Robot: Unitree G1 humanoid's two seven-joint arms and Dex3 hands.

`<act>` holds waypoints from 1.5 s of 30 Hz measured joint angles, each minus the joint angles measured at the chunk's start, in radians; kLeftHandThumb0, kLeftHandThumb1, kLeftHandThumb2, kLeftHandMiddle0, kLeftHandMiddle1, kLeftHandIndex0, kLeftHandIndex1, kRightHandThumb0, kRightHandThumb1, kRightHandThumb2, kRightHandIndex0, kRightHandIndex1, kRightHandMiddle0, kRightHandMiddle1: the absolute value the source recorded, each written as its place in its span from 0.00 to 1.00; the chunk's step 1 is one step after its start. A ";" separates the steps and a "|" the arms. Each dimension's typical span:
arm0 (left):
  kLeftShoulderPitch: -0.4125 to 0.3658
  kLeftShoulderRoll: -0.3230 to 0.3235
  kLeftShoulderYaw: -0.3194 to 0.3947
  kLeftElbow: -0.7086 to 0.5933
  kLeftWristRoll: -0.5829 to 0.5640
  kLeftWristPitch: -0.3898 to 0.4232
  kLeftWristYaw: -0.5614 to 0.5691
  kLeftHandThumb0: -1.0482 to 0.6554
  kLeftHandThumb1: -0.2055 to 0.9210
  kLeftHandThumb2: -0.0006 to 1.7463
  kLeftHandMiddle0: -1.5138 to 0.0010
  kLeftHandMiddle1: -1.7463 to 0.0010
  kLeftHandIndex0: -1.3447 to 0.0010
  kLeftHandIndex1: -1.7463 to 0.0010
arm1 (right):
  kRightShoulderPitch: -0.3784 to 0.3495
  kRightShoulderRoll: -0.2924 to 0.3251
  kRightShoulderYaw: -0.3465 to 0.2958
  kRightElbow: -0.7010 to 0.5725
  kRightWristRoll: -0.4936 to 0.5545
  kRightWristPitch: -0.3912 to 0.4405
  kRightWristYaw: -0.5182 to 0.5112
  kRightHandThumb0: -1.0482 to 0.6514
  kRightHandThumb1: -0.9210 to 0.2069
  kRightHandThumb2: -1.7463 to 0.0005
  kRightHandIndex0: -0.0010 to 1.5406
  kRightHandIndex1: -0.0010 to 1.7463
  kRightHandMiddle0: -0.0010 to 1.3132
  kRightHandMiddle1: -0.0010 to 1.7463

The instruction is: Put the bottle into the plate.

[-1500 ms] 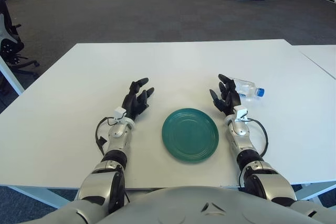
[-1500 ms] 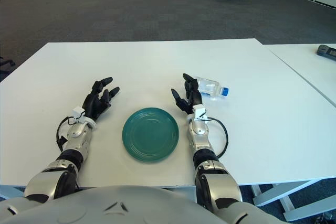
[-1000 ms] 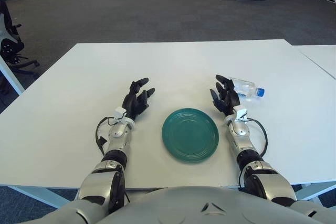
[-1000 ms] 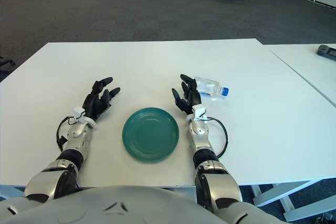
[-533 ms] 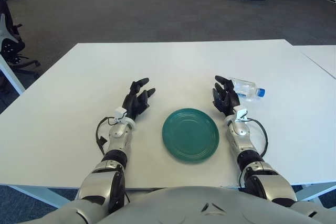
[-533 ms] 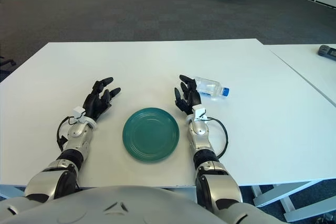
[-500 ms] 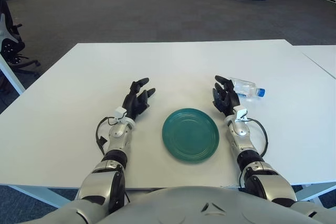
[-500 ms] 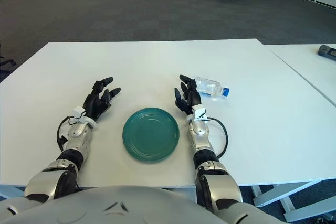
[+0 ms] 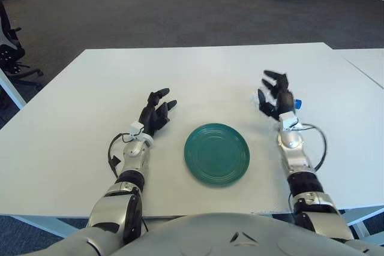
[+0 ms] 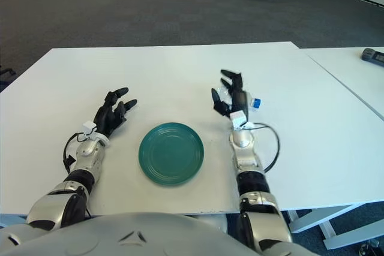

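White table (image 9: 72, 130) bears an empty green plate (image 9: 216, 153); right hand (image 9: 276, 97) spread over bottle (image 10: 254, 102)

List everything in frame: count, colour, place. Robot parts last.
Table: 1, white, fills the foreground.
Second table: 1, white, at the right edge, with a dark device on it.
Plate: 1, teal-green, near the table's front edge, between the two hands.
Bottle: 1, clear with a blue cap, on the table, mostly hidden behind the right hand.
Background: dark carpet, office chair at left, boxes and cases along the far wall.
Left hand: black, fingers spread, left of the plate.
Right hand: black, fingers open, at the bottle, not gripping it.
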 measured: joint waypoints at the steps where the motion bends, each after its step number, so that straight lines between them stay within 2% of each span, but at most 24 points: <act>1: 0.000 0.000 0.000 0.002 0.000 -0.001 0.000 0.13 1.00 0.45 0.67 0.73 0.93 0.41 | -0.011 -0.014 0.000 0.001 -0.010 0.001 -0.012 0.25 0.00 0.61 0.27 0.28 0.01 0.61; 5: -0.003 0.000 0.000 0.008 0.000 -0.006 0.001 0.13 1.00 0.45 0.67 0.72 0.92 0.41 | -0.054 -0.053 0.002 0.023 -0.029 -0.002 -0.052 0.25 0.00 0.61 0.25 0.28 0.00 0.60; 9: -0.004 -0.001 -0.001 0.010 0.000 -0.009 0.001 0.12 1.00 0.45 0.67 0.71 0.92 0.40 | -0.094 -0.084 0.017 0.100 -0.075 -0.009 -0.110 0.23 0.00 0.60 0.25 0.28 0.00 0.59; 15: -0.004 -0.002 -0.001 0.009 0.000 -0.010 0.001 0.12 1.00 0.44 0.67 0.70 0.91 0.40 | -0.126 -0.118 0.069 0.190 -0.173 0.010 -0.188 0.19 0.00 0.58 0.24 0.32 0.00 0.58; 18: -0.004 -0.003 0.000 0.009 0.000 -0.010 0.001 0.12 1.00 0.44 0.67 0.69 0.91 0.40 | -0.145 -0.134 0.089 0.236 -0.190 0.021 -0.211 0.18 0.00 0.58 0.22 0.36 0.00 0.58; 25: -0.003 -0.003 0.000 0.007 0.000 -0.012 0.001 0.13 1.00 0.44 0.66 0.68 0.91 0.40 | -0.223 -0.176 0.125 0.391 -0.192 0.026 -0.238 0.19 0.00 0.60 0.21 0.37 0.00 0.58; 28: -0.002 -0.003 0.000 0.006 0.000 -0.012 0.002 0.12 1.00 0.44 0.66 0.68 0.90 0.40 | -0.250 -0.193 0.146 0.444 -0.200 0.028 -0.251 0.18 0.00 0.60 0.20 0.34 0.00 0.58; 33: 0.001 -0.003 -0.001 0.003 0.001 -0.012 0.002 0.12 1.00 0.44 0.66 0.67 0.90 0.40 | -0.346 -0.213 0.215 0.613 -0.255 0.073 -0.282 0.14 0.00 0.59 0.19 0.31 0.00 0.57; 37: 0.001 -0.006 -0.001 0.000 0.002 -0.013 0.002 0.12 1.00 0.44 0.66 0.66 0.90 0.40 | -0.417 -0.218 0.271 0.724 -0.285 0.115 -0.285 0.10 0.00 0.58 0.18 0.21 0.00 0.52; 42: 0.001 -0.009 -0.001 -0.003 0.002 -0.011 0.001 0.12 1.00 0.44 0.66 0.66 0.90 0.40 | -0.467 -0.222 0.353 0.798 -0.338 0.168 -0.282 0.07 0.00 0.59 0.17 0.11 0.00 0.46; 45: 0.001 -0.010 -0.002 -0.005 0.002 -0.009 0.001 0.12 1.00 0.44 0.66 0.65 0.91 0.40 | -0.477 -0.222 0.392 0.819 -0.356 0.193 -0.281 0.07 0.00 0.60 0.16 0.08 0.00 0.44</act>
